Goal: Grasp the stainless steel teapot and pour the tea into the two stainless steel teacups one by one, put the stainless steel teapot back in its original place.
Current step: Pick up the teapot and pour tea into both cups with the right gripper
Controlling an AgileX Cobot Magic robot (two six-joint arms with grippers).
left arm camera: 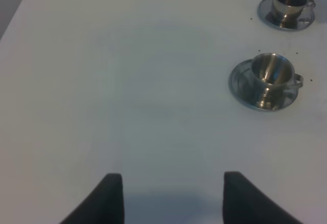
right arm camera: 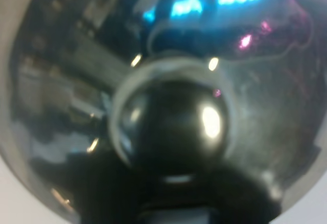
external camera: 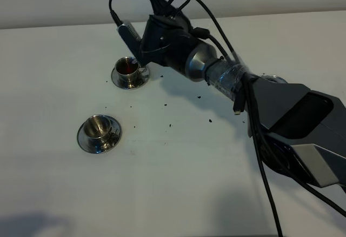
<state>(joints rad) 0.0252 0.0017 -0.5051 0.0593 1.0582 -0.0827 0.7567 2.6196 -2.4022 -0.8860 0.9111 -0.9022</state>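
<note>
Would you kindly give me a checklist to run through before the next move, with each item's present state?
1. Far teacup holds tea: ok, reddish liquid shows inside.
2. Near teacup upright on its saucer, empty: ok.
3. Right gripper hold on the teapot: ok; its wrist view shows the lid and knob.
4. Left gripper open, apart from both cups: ok.
5. Table free of spills: not ok, dark specks lie scattered.
</note>
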